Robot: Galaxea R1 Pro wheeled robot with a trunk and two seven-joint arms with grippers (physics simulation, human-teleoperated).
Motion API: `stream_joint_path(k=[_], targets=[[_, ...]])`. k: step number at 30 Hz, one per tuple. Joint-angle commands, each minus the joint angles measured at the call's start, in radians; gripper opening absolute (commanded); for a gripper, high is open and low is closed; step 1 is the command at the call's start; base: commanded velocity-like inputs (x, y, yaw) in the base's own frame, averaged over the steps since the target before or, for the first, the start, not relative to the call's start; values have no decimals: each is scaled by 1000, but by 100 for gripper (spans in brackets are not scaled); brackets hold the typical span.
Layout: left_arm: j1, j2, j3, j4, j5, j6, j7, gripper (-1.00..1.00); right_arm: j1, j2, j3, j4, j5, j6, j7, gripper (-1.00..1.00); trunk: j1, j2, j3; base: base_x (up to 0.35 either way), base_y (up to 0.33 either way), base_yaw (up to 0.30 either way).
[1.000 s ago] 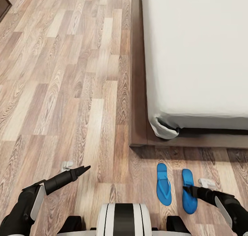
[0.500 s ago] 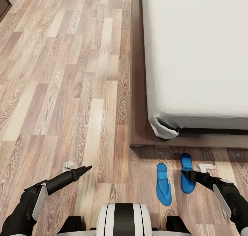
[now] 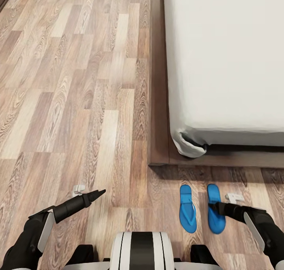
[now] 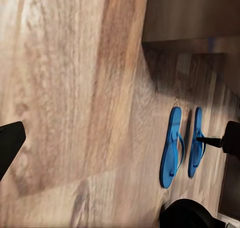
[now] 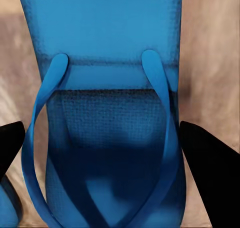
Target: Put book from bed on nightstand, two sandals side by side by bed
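Drawn back level with its twin, the right sandal is held between the right tool's fingers; light, floppy, best pinched across its sole.

We see a wood-plank floor with matt grain at the frame's left, dark brown smooth wooden bed frame, pale cloth-like mattress upper right, two blue sandals with finely textured, rubbery-looking soles.
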Motion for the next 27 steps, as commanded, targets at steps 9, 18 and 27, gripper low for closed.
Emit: stream_joint_path(k=[9, 18, 27], targets=[[0, 0, 1, 0, 5, 8, -2, 100, 0, 0, -2, -1, -4, 23, 5, -100, 0, 0, 0, 0, 0, 0], [0, 0, 1, 0, 4, 10, -2, 100, 0, 0, -1, -1, -4, 23, 5, -100, 4, -2, -35, 0, 0, 0], [0, 0, 1, 0, 5, 10, -3, 100, 0, -1, -2, -17, -4, 13, 6, -100, 7, -4, -58, 0, 0, 0]])
